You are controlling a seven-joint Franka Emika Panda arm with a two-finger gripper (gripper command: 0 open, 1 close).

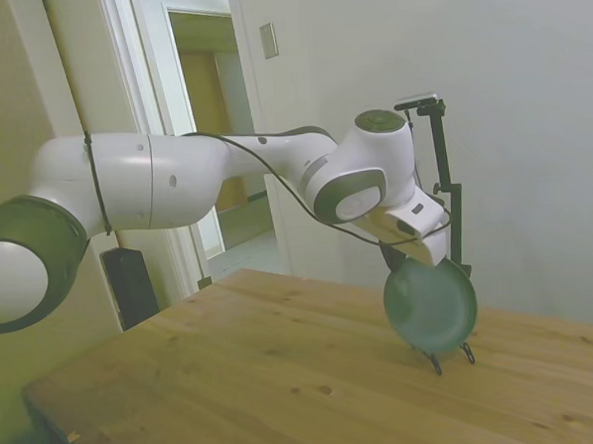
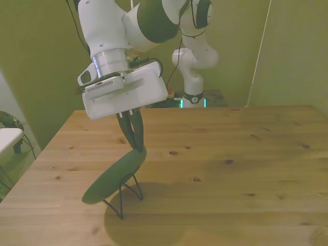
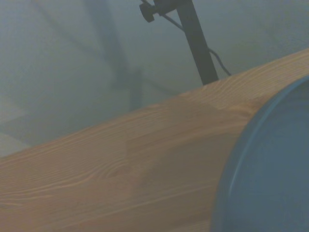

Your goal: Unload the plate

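Plate (image 2: 115, 177) first: it is round and dark green, and it stands on its edge, leaning back in a thin black wire stand (image 2: 125, 197) on the wooden desk (image 2: 230, 169). The stand's small feet sit on the desk right under the plate. The end effector (image 2: 137, 146) of the white arm (image 1: 175, 179) is at the top rim of the plate. Its two dark fingers (image 2: 134, 130) are close together, one on each side of the rim, pinching it. From the wrist camera, the plate (image 3: 270, 169) fills one corner, blurry, with the desk (image 3: 120, 164) behind it.
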